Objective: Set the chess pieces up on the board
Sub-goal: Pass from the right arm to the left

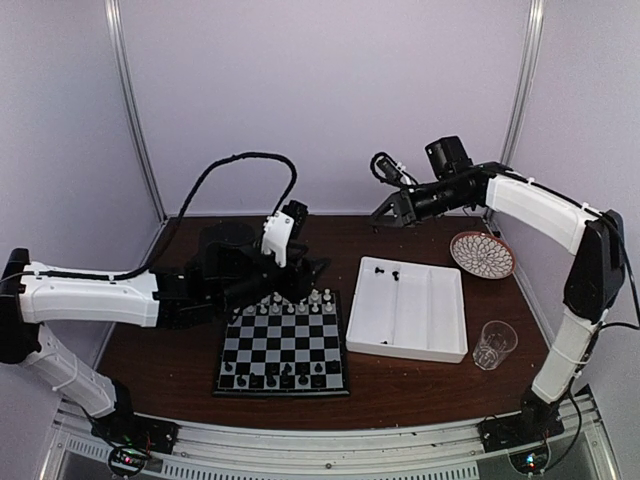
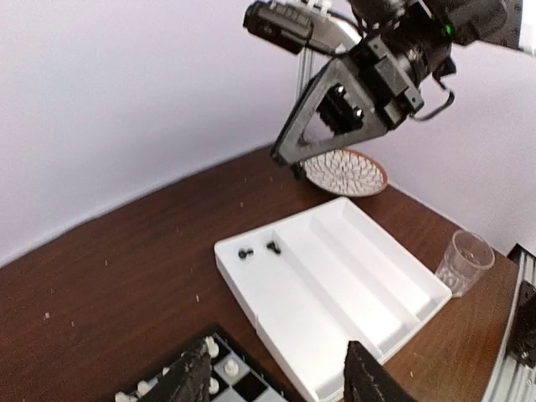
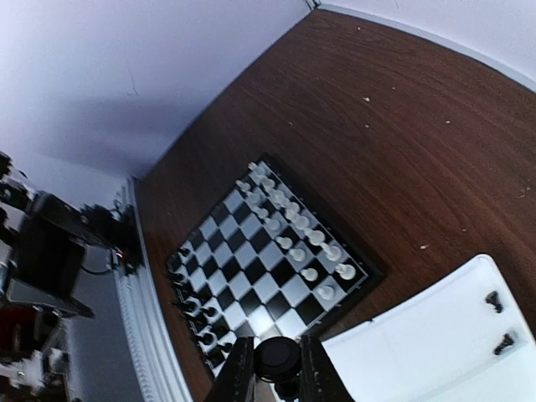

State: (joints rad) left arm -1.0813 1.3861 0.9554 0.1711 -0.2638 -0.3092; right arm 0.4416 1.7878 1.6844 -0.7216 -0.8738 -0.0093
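The board lies in front of the left arm. White chess pieces fill its far rows and black ones its near rows. In the right wrist view, my right gripper is shut on a black chess piece, high above the table. In the top view it hangs raised beyond the tray. My left gripper is open and holds nothing, over the board's far right corner. Three black pieces lie in the tray.
A white divided tray sits right of the board. A patterned plate lies at the back right. A clear glass stands near the tray's right front corner. The enclosure walls rise close behind the table.
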